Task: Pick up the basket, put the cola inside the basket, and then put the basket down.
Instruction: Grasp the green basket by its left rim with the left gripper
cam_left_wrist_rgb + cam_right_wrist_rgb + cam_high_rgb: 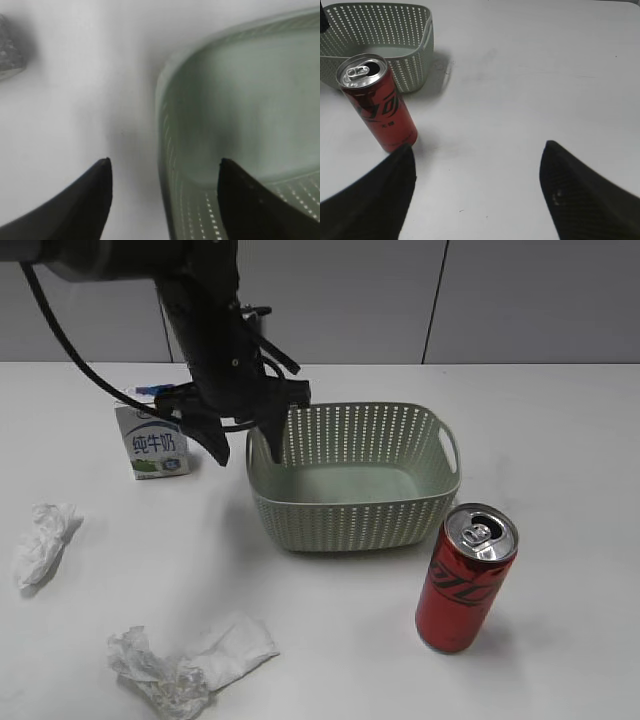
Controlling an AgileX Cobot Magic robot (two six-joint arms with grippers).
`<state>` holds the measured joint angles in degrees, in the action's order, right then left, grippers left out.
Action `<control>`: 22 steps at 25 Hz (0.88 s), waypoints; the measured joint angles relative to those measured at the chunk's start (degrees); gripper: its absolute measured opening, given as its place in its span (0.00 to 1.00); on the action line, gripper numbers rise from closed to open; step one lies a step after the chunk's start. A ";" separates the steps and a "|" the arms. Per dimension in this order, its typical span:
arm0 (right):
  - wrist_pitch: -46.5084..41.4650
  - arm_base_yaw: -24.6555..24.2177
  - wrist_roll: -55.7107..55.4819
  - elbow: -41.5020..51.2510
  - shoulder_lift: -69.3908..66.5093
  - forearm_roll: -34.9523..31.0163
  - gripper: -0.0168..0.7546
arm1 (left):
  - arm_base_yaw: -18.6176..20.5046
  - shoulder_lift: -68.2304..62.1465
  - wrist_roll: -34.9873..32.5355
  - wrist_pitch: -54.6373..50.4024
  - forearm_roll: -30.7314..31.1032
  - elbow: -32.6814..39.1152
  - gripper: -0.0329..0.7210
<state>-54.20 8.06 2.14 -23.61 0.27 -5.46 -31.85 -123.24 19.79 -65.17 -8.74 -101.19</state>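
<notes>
The pale green slotted basket stands empty on the white table at the middle. My left gripper is open and straddles the basket's left wall, one finger outside and one inside; the left wrist view shows the rim between the fingers of the left gripper. The red cola can stands upright just right of the basket's front right corner. In the right wrist view my right gripper is open and empty, with the cola at its left finger and the basket behind it.
A white-and-blue milk carton stands left of the basket, behind the left arm. Two crumpled white tissues lie on the table, one at the left and one at the front left. The right arm is out of the exterior view.
</notes>
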 joint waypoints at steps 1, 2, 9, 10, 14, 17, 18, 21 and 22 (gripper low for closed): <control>0.00 0.00 0.00 0.00 0.00 0.00 0.78 | 0.00 -0.93 0.08 0.35 -0.08 0.00 0.71; 0.00 0.00 0.00 0.00 0.00 0.00 0.78 | 0.00 -1.69 0.19 0.55 -0.13 0.00 0.71; 0.00 0.00 0.00 0.00 0.00 0.00 0.78 | 0.00 -5.39 3.62 1.75 -0.25 0.00 0.59; 0.00 0.00 0.00 0.00 0.00 0.00 0.78 | 0.00 -5.39 3.73 2.14 -0.31 0.00 0.54; 0.00 0.00 0.06 0.00 0.00 0.00 0.78 | 0.00 -5.39 3.93 2.33 -1.36 0.00 0.31; 0.00 0.00 0.01 0.00 0.00 0.00 0.78 | 0.00 -5.39 3.94 2.33 -2.38 0.00 0.16; 0.00 0.00 0.01 0.00 0.00 0.00 0.78 | 0.00 -5.39 3.94 2.25 -2.44 0.00 0.11; 0.00 0.00 0.01 0.00 0.00 0.00 0.78 | 0.00 -5.39 4.14 1.95 -2.50 0.00 0.04; 0.00 0.00 0.01 0.00 0.00 0.00 0.78 | 0.00 -5.39 4.14 1.88 -2.56 0.00 0.04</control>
<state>-54.20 8.06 2.15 -23.61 0.27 -5.46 -31.85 -128.63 23.93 -63.29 -11.30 -101.19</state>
